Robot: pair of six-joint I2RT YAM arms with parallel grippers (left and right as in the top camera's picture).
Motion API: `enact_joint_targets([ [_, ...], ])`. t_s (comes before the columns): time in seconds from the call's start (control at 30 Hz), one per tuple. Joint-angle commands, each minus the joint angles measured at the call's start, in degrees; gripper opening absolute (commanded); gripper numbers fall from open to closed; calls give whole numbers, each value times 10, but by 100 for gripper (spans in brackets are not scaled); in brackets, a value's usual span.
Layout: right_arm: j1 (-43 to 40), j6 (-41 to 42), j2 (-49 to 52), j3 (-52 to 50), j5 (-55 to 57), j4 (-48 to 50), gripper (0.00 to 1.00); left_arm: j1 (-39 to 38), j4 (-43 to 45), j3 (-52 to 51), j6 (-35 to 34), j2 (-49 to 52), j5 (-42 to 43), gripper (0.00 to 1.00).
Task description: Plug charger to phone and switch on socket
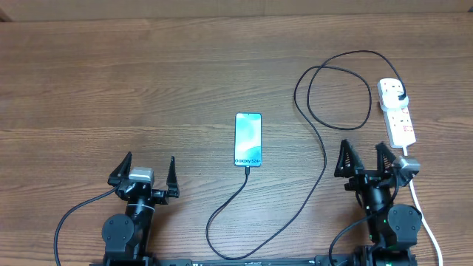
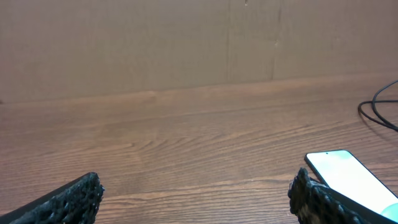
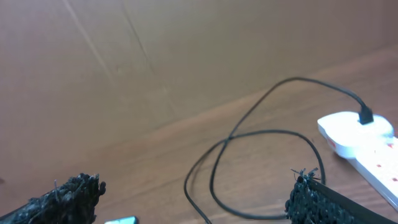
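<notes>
The phone (image 1: 248, 139) lies flat mid-table with its light blue screen up; the charger cable (image 1: 323, 159) runs from the phone's near end, loops down, then up in a coil to a black plug (image 1: 397, 90) seated in the white power strip socket (image 1: 397, 113) at the right. My left gripper (image 1: 145, 171) is open and empty, left of the phone. My right gripper (image 1: 364, 157) is open and empty, just below-left of the socket. The left wrist view shows the phone's corner (image 2: 351, 180). The right wrist view shows the cable coil (image 3: 261, 155) and the socket (image 3: 364, 143).
The socket's thick white cord (image 1: 423, 210) runs down the right side past my right arm. A brown cardboard wall (image 2: 186, 43) stands behind the wooden table (image 1: 111, 89).
</notes>
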Motion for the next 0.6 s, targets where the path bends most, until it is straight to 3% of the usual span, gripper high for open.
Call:
enact_joint_targets([
  [0.0, 4, -14, -37, -5, 10, -29, 100, 2, -2, -2, 7, -7, -2, 99],
  [0.57, 14, -41, -68, -28, 10, -36, 100, 2, -2, -2, 7, -7, -2, 99],
])
